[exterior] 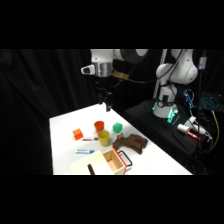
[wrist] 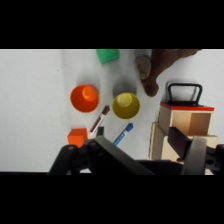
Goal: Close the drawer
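The drawer (exterior: 116,161) is sitting at the lower middle of the side view, pulled out of the pale cabinet (exterior: 85,166), with its light-wood box showing and its red front facing the right. You are seeing it again at the right of the wrist view, where the red panel and the dark loop handle (wrist: 184,93) are pointing toward the top of the frame. It is standing open, so the task is not yet done; in my judgement the front panel is what needs pushing back toward the cabinet.

Just beside the handle, a dark brown lumpy object (exterior: 131,142) is lying on the white surface (exterior: 65,130), close enough that it could be getting in the way of an approach from that side. Farther out, toward the upper left of the drawer, a yellow cup (exterior: 103,137), an orange-red cup (exterior: 99,126), a green block (exterior: 117,127) and an orange block (exterior: 77,133) are standing near one another, with two pens lying between them and the cabinet.

The pincer (exterior: 106,104) is hanging above the far edge of the surface, well apart from the drawer and touching nothing. You can tell from the wrist view that it is released, not clenched.
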